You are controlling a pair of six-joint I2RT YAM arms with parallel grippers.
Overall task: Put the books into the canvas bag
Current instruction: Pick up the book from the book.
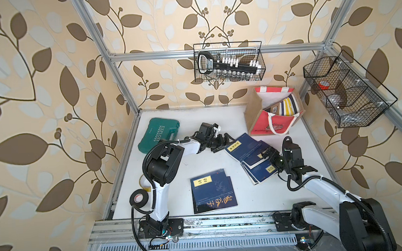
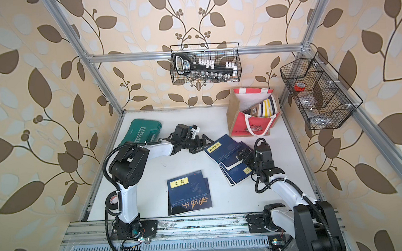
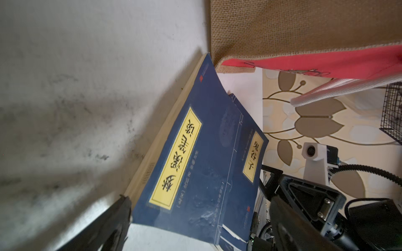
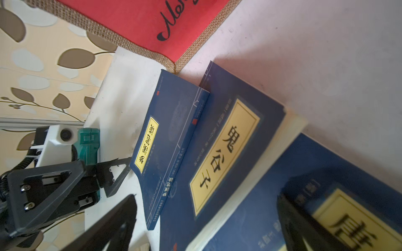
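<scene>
Coarse woven jute canvas bag (image 3: 304, 26); glossy paper books (image 3: 195, 173); scuffed matt table (image 3: 65, 108).

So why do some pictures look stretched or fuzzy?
In both top views the silver frame bars splay outward, likely wide-lens stretch; in the left wrist view a shadow crosses the white tabletop; in the right wrist view the nearest navy book with a yellow label is blurred, while the canvas bag's red panel is sharp.

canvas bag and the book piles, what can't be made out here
- Canvas bag: in both top views only book edges show; its walls hide the count inside.
- Fanned navy books: the right arm covers part in both top views; count unclear.
- Nearest book, right wrist view: label cut off by the frame edge.
- Side wire basket: contents too small behind its mesh.
</scene>
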